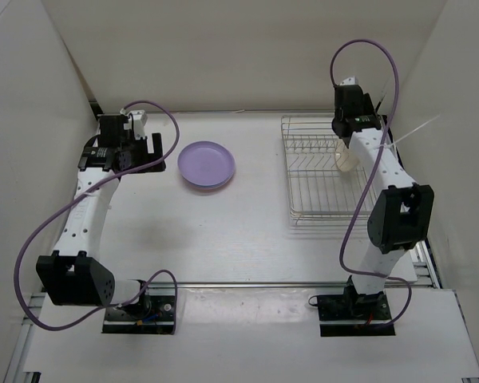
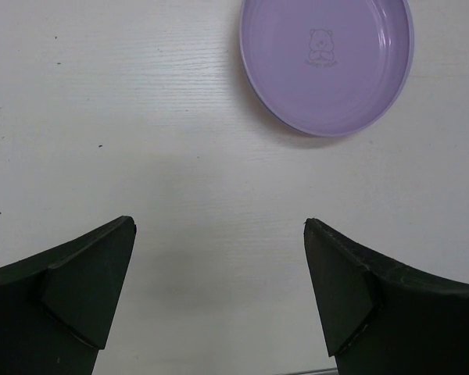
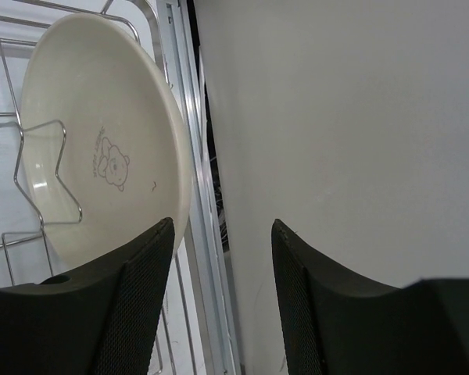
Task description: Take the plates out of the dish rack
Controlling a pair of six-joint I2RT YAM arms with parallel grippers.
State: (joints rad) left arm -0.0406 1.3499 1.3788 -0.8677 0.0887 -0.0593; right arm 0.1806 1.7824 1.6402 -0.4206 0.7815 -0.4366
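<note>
Purple plate (image 2: 327, 62): smooth glossy plastic, round, raised rim, tiny bear printed in the middle. It lies flat on the white table (image 2: 141, 117), which has a faint wood grain. From the left gripper (image 2: 219, 221) it's ahead and off to the right side, well apart from both tips. That gripper is spread wide with nothing in it, just tabletop between its 2 matte black wedge-shaped fingers.

Cream plate (image 3: 102, 141): same round shape and same little bear. It stands on edge in the rack (image 1: 291, 171), with a bent wire prong crossing its face. The rack is thin silver wire with a grid base and low sides, and I can see 1 plate in it.

The right gripper (image 3: 223, 225) is over the rack's far right part, parted a fair bit and holding nothing. The cream plate's rim sits just ahead of 1 fingertip; can't tell if they touch. The inner finger pads look mesh-textured. Plain beige wall (image 3: 359, 117) is ahead of the other finger.
</note>
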